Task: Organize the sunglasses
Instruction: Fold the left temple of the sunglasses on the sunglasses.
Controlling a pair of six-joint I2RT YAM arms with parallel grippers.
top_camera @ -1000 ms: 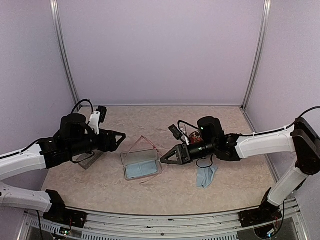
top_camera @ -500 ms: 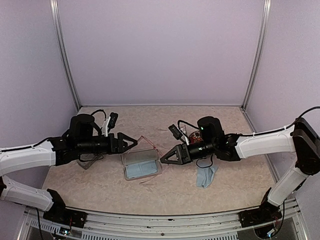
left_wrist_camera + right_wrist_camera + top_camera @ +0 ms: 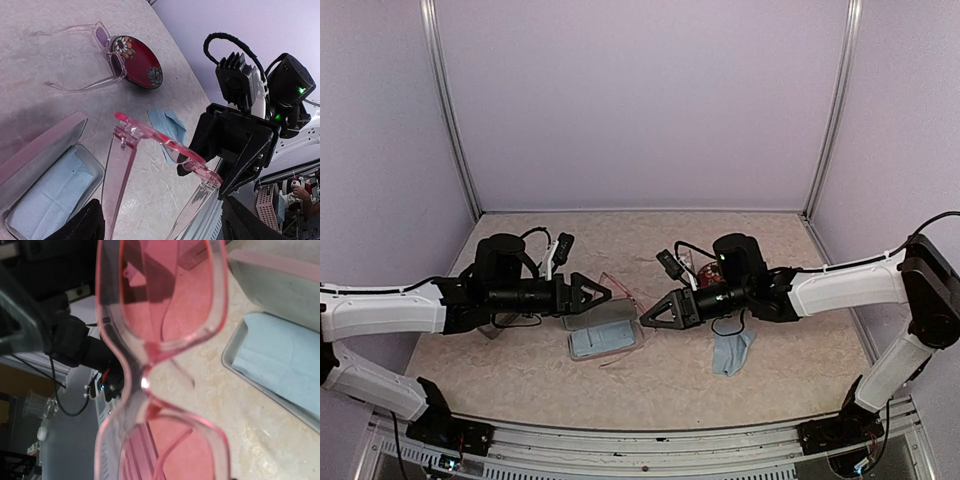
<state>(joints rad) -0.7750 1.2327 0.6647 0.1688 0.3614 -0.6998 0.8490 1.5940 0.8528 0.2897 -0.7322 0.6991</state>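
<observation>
My right gripper (image 3: 646,320) is shut on the front of the red-pink sunglasses (image 3: 165,142), holding them in the air above the table. Their two arms point toward my left gripper (image 3: 604,295), which is open. In the left wrist view both arms are in front of its spread fingers (image 3: 82,225) without touching them. The pink lenses (image 3: 160,340) fill the right wrist view and hide that gripper's own fingers. The pale clear pair of sunglasses (image 3: 102,55) lies unfolded on the table at the back.
An open case (image 3: 605,347) lined with a light-blue cloth lies below the two grippers. A round dark-red floral case (image 3: 139,62) touches the clear pair. A loose blue cloth (image 3: 732,352) lies to the right. A grey case (image 3: 492,326) lies under the left arm.
The left arm has reached right, bringing its open gripper up to the arms of the held sunglasses. The right arm and the glasses have stayed still.
</observation>
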